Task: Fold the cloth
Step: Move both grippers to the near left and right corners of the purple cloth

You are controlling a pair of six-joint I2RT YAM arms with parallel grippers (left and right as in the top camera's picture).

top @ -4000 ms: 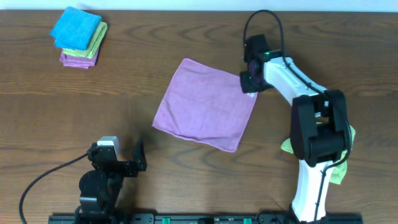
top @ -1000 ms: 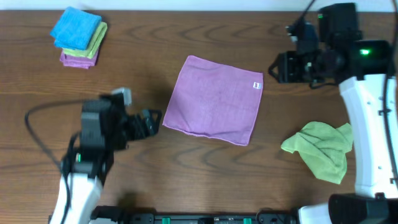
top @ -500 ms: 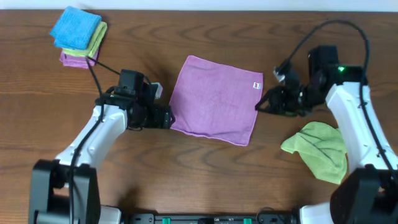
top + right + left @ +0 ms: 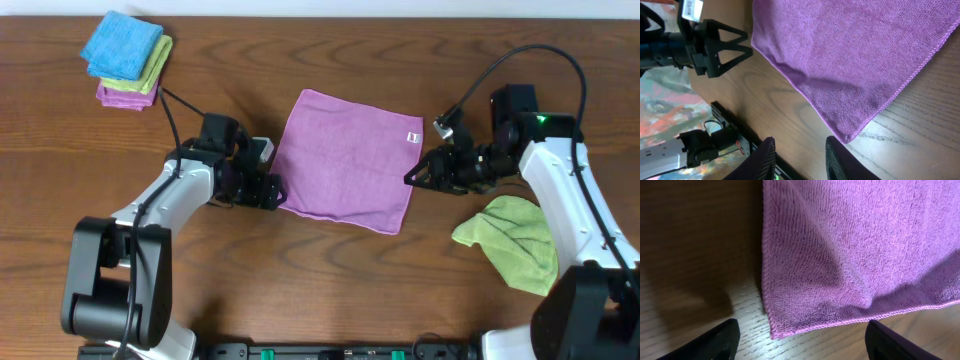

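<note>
Bare wood of the bench (image 4: 330,270) lies open on every side of the purple cloth (image 4: 345,160), so all four edges can be approached. A crumpled lime-green cloth (image 4: 510,240) lies near its right lower corner (partly under the right arm (image 4: 560,190)). The stack of folded cloths (image 4: 127,60) sits well apart, far left.

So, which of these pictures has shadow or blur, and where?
Overhead: even light, sharp, no glare on the cloth. Left wrist: a dark shadow lies on the table at upper left and on the cloth near its corner; the left end effector is soft at the bottom edge. Right wrist: weave crisp, right end effector dark, slightly blurred.
</note>
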